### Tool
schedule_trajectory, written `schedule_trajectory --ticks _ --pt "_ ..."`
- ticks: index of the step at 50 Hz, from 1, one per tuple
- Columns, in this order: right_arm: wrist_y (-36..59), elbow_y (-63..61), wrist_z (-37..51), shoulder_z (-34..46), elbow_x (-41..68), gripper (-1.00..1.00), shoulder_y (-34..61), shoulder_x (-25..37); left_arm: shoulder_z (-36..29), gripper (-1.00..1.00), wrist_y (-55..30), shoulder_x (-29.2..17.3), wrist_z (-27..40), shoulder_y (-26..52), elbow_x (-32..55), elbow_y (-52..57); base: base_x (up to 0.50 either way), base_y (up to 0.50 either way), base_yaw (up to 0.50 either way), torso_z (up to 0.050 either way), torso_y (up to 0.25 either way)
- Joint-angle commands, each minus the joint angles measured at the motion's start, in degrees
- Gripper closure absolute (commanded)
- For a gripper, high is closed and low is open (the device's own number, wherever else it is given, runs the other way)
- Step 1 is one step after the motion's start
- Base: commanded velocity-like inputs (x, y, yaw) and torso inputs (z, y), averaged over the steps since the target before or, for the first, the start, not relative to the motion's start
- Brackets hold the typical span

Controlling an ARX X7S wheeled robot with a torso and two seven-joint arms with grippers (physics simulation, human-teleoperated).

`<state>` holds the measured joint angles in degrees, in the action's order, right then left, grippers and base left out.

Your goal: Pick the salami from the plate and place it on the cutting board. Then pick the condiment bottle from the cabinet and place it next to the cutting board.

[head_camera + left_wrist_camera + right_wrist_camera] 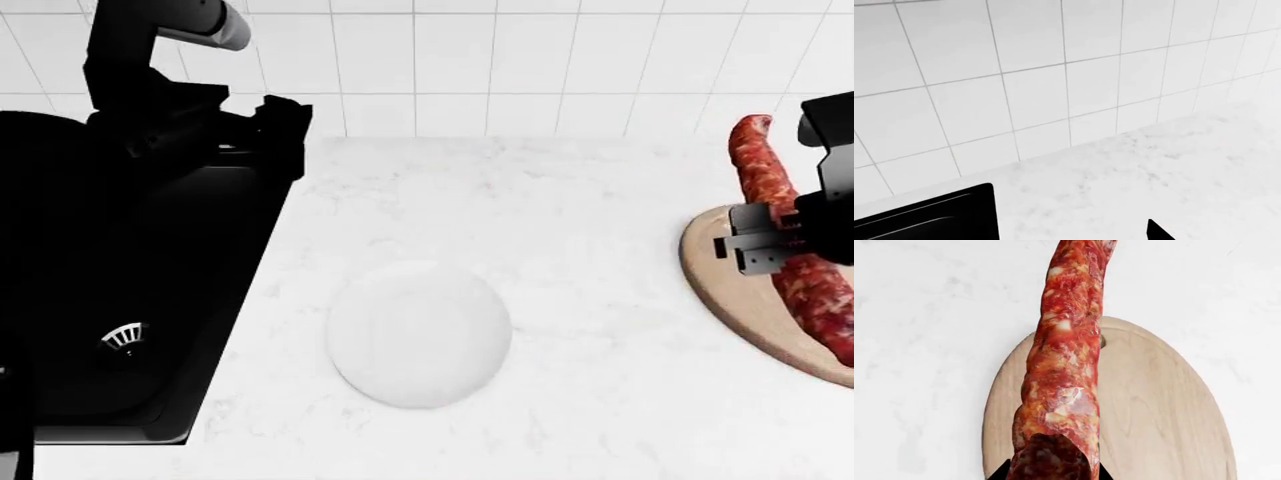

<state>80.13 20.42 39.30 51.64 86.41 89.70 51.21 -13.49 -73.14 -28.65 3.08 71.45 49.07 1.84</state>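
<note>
The salami (787,235) is held over the board (747,300) by the right gripper (761,245), closed across its middle; 1 end overhangs the board's far rim. It is judged stiff, fairly heavy and greasy-skinned, so a mid-length grip suits it. The plate (419,333) lies bare, well apart. The left gripper (274,130) is near the sink (147,290); its opening cannot be told.

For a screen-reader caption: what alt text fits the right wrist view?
A long mottled red salami runs lengthwise over a round tan cutting board, its far end passing the board's edge above white marbled counter. Dark tool tips barely show beside its near end.
</note>
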Motion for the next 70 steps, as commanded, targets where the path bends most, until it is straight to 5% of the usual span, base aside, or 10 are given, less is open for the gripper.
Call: schedule_trajectory --ticks 1,36,70 --pt "-2.4 4.0 -8.3 4.1 -10.0 1.00 1.0 0.1 -2.4 -1.00 1.8 1.4 -0.6 1.6 -1.8 -3.0 0.00 0.00 0.00 0.000 0.000" --pt "-14.7 15.6 -17.3 10.8 -21.3 1.00 -3.8 -5.2 -5.2 -1.00 3.1 2.0 -0.6 1.5 -2.9 -5.3 0.00 0.00 0.00 0.000 0.000" --pt "-16.7 18.3 -17.7 12.7 -24.6 1.00 -4.4 -6.2 -5.4 -1.00 4.1 2.0 -0.1 0.5 -2.6 -6.1 0.00 0.00 0.00 0.000 0.001"
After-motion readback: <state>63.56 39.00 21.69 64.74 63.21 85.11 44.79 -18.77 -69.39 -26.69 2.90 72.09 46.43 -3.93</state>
